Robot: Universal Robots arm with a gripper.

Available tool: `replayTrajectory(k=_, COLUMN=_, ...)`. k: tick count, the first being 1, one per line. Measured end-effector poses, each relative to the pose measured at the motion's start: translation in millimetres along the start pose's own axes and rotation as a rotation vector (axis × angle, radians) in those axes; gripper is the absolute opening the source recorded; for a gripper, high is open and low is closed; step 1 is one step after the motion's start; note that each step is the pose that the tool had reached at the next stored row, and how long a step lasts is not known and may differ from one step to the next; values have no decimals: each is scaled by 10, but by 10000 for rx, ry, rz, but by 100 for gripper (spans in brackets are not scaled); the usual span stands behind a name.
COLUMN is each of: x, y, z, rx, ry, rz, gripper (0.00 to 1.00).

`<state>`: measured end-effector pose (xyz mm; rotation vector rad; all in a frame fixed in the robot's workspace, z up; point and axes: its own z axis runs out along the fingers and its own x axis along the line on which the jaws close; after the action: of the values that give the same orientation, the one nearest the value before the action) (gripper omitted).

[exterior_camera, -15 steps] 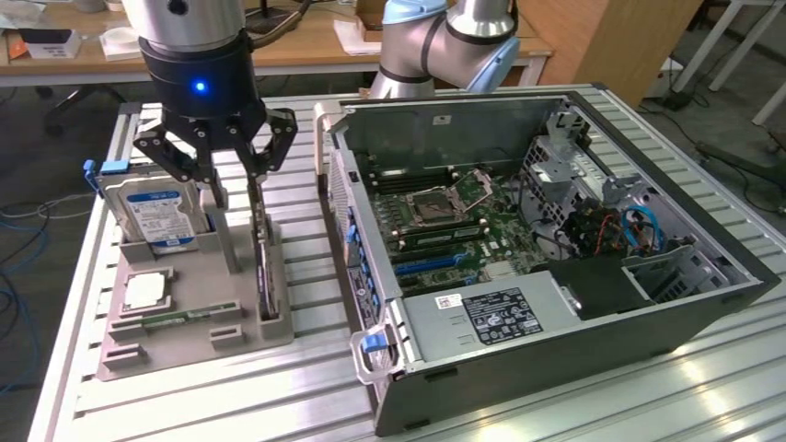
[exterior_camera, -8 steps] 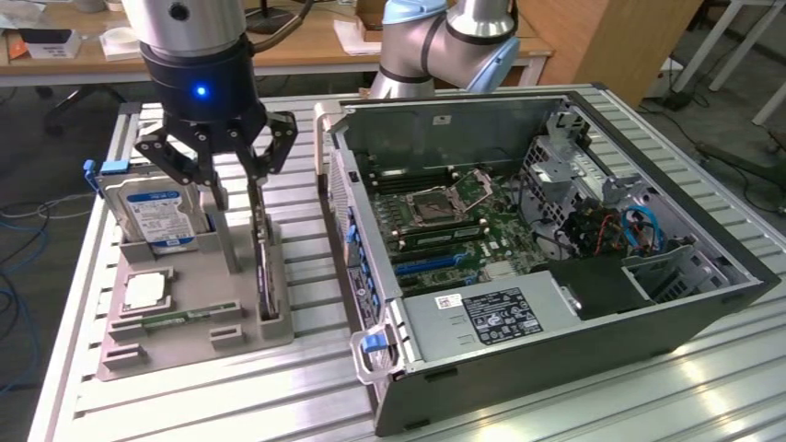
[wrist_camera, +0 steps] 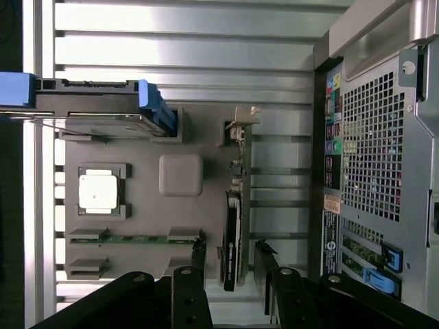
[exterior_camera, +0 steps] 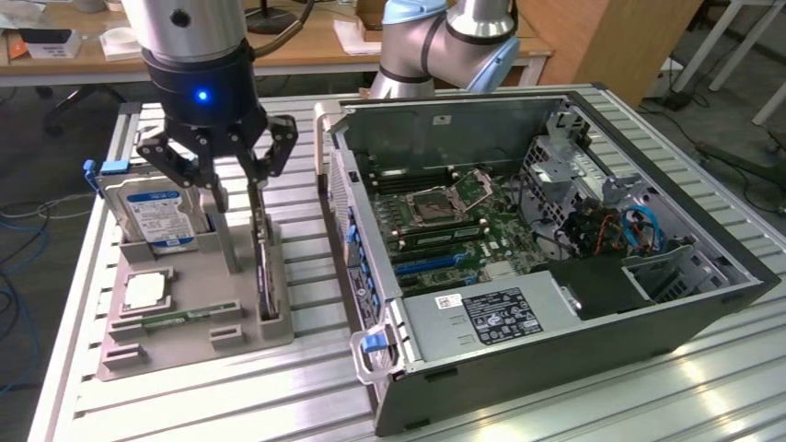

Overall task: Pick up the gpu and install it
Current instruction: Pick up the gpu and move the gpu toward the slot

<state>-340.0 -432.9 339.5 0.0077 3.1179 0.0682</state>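
On the bench (exterior_camera: 246,396), near its edge at the exterior view's left, a gray tray (exterior_camera: 184,354) holds the gpu (wrist_camera: 233,219) upright on edge in a slot, beside the open computer case (exterior_camera: 687,313). The gripper (wrist_camera: 230,241) hangs over it, jaws released, one finger on each side of the card with a gap between. The exterior view gives the case's motherboard (exterior_camera: 455,230). The wrist view gives its perforated rear panel (wrist_camera: 370,157) and the gpu edge-on: thin and dark, with a silvery bracket (wrist_camera: 241,120) at the end away from the fingers.
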Motion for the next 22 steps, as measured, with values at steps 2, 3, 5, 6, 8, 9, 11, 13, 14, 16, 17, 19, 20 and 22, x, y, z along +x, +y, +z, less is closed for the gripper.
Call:
replayTrajectory(k=2, x=0, y=-1, z=10, rx=0, ry=1, rz=0, gripper=41)
replayTrajectory(k=3, x=0, y=-2, z=15, rx=0, ry=1, rz=0, gripper=41)
replayTrajectory(k=5, x=0, y=-3, z=24, rx=1, ry=1, rz=-1, gripper=41)
replayTrajectory(k=6, x=1, y=-4, z=28, rx=1, ry=1, rz=0, gripper=41)
replayTrajectory(k=8, x=1, y=-5, z=39, rx=0, ry=1, rz=0, gripper=41)
replayTrajectory(k=9, x=1, y=-6, z=44, rx=0, ry=1, rz=-1, gripper=41)
replayTrajectory(k=11, x=1, y=-7, z=54, rx=0, ry=0, rz=-1, gripper=41)
replayTrajectory(k=13, x=2, y=-8, z=64, rx=0, ry=0, rz=-1, gripper=41)
replayTrajectory(k=14, x=2, y=-9, z=69, rx=0, ry=0, rz=-1, gripper=41)
replayTrajectory(k=16, x=2, y=-11, z=80, rx=0, ry=0, rz=-1, gripper=41)
replayTrajectory(k=17, x=2, y=-11, z=86, rx=0, ry=0, rz=-1, gripper=41)
replayTrajectory(k=19, x=2, y=-13, z=97, rx=0, ry=1, rz=-2, gripper=41)
replayTrajectory(k=20, x=2, y=-16, z=102, rx=0, ry=1, rz=-3, gripper=41)
replayTrajectory(k=22, x=3, y=-18, z=114, rx=0, ry=0, rz=-3, gripper=41)
